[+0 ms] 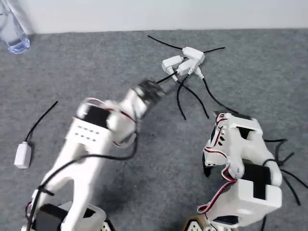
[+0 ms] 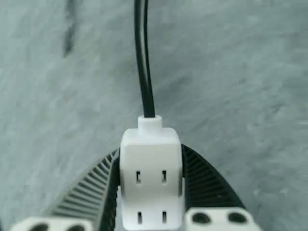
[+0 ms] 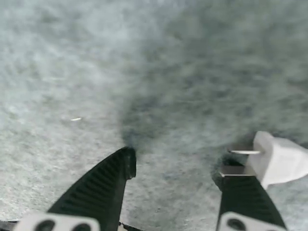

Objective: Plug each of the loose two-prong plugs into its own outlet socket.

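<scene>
Light, rigid white socket block (image 2: 150,187), slick plastic on a springy black cord (image 2: 143,57); probably best pinched across its flat sides, clear of the slots. Clamped just so in the left gripper (image 2: 150,156), out past the middle of the table (image 1: 96,57) toward its far edge. Right gripper (image 3: 178,163) spread wide, gripping nothing (two-prong plug (image 3: 281,159) lying just at one fingertip (image 3: 245,197)), toward the near right corner.

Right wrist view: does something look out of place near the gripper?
Yes. A white two-prong plug lies on the grey mat at one fingertip of the open right gripper, off to its side, not between the fingers; only its prongs reach toward the gap.
</scene>
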